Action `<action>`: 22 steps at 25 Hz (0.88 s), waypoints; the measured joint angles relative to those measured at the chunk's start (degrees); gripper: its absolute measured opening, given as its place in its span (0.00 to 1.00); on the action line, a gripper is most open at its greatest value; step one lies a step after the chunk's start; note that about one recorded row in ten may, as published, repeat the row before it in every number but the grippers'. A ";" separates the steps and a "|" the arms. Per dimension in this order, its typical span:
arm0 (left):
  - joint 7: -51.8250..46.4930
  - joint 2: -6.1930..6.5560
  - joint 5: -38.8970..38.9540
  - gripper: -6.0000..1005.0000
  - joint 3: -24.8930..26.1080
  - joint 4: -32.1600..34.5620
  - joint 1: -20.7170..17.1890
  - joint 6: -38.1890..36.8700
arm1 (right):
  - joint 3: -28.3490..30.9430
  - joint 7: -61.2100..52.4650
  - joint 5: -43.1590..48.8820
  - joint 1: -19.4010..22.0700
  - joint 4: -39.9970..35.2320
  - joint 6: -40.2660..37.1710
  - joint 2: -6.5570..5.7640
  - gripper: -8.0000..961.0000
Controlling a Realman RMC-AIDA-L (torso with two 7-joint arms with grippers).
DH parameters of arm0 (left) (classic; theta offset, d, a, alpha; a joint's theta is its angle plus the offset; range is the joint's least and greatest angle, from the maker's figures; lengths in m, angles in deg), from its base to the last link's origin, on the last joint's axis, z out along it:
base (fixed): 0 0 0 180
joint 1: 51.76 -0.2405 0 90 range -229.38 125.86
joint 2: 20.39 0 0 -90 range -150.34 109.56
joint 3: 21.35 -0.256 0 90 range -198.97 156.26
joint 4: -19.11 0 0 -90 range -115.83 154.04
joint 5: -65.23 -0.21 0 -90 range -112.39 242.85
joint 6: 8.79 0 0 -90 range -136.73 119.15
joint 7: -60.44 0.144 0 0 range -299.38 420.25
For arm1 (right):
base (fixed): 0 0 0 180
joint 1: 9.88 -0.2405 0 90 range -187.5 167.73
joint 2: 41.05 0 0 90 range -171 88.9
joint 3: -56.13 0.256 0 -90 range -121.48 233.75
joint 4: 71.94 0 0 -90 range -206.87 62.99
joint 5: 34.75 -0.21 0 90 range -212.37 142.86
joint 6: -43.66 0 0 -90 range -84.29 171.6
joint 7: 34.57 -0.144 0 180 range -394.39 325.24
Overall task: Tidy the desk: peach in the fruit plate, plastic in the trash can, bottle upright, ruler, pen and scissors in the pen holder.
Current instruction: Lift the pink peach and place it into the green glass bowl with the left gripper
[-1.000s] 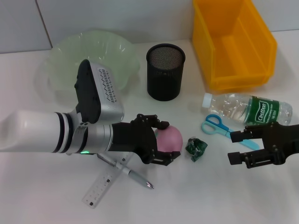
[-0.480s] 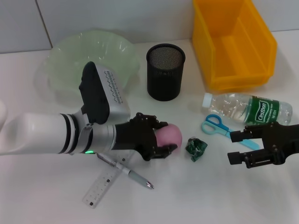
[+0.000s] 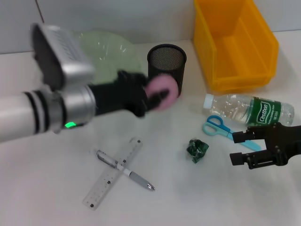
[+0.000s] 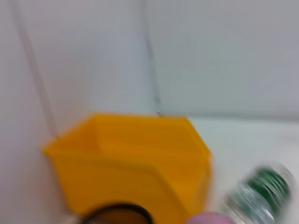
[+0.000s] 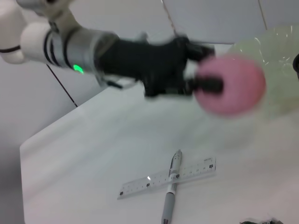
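Above the desk, just in front of the pen holder (image 3: 167,73), the left gripper (image 3: 153,96) clamps the peach (image 3: 162,92); right gripper (image 3: 244,148) rests open beside the scissors (image 3: 217,126).

The bottle (image 3: 251,111) lying on the table carries a green label that seems to read "Cestbon".

Left gripper (image 3: 153,96) and peach (image 3: 162,92) are motion-blurred in the head view; finger detail can't be resolved. Fruit plate (image 3: 110,49) is largely hidden behind the left arm. Left wrist view is smeared: peach (image 4: 211,218) and pen holder (image 4: 117,214) are cut off at the frame edge.
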 joint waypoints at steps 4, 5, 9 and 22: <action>2.09 -0.12 3.97 0.37 3.74 1.19 -1.74 1.65 | 0.01 0.01 0.00 0.07 0.00 0.00 0.00 0.84; 5.13 -0.14 8.63 0.37 5.98 -1.03 -1.52 3.62 | -0.01 0.01 0.00 0.06 0.00 0.01 0.08 0.84; 10.21 -0.16 15.74 0.34 8.25 -5.43 -0.18 6.78 | -0.02 0.02 0.00 0.06 0.00 0.01 0.21 0.84; 33.61 -0.43 36.39 0.22 10.07 -29.52 11.40 15.69 | -0.21 0.02 -0.04 0.04 0.00 0.06 0.75 0.84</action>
